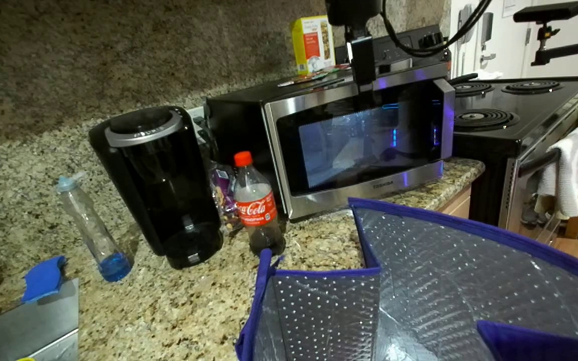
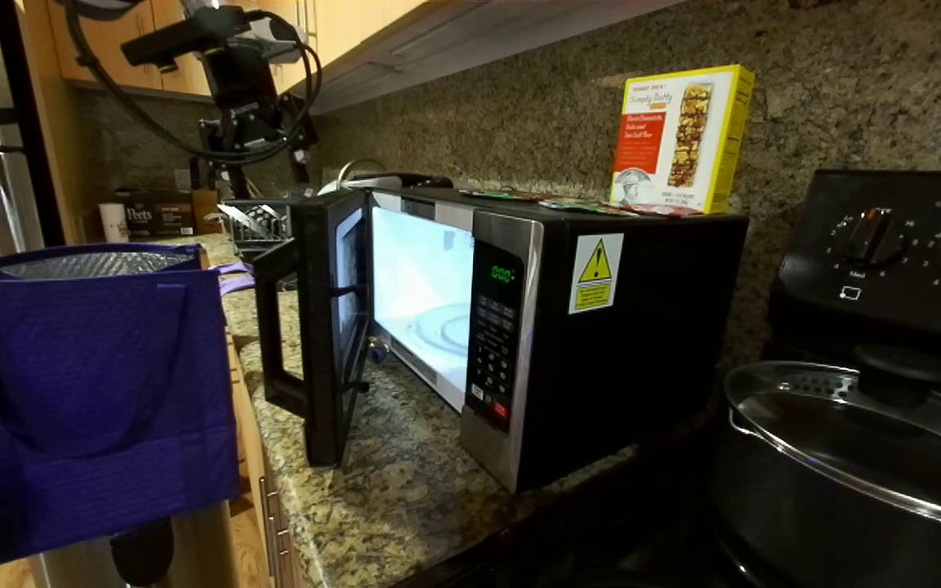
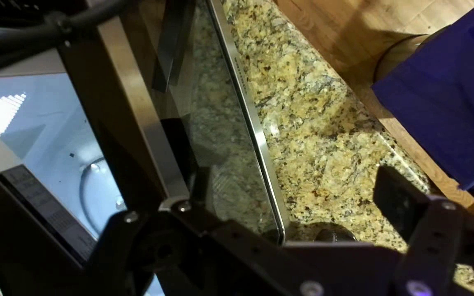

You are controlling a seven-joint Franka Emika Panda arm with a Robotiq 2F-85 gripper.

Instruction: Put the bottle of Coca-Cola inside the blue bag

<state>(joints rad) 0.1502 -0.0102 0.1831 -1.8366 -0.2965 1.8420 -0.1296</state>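
Note:
The Coca-Cola bottle (image 1: 257, 209), with red cap and red label, stands upright on the counter between the black coffee maker and the microwave. In the wrist view only a dark rounded part, probably of the bottle (image 3: 335, 235), shows at the gripper's lower edge. The blue bag (image 1: 434, 260) stands open at the counter's front edge, its silvery lining showing; its blue outside shows in an exterior view (image 2: 111, 392) and the wrist view (image 3: 438, 90). My gripper (image 3: 298, 191) is open with nothing between its fingers, high above the microwave door in both exterior views (image 1: 363, 65) (image 2: 268, 167).
The microwave door (image 2: 327, 343) stands open, between the microwave (image 2: 617, 343) and the bag. A coffee maker (image 1: 158, 185), a slim clear bottle (image 1: 93, 228) and a blue block (image 1: 43, 279) are on the counter. A yellow box (image 2: 679, 139) stands on the microwave.

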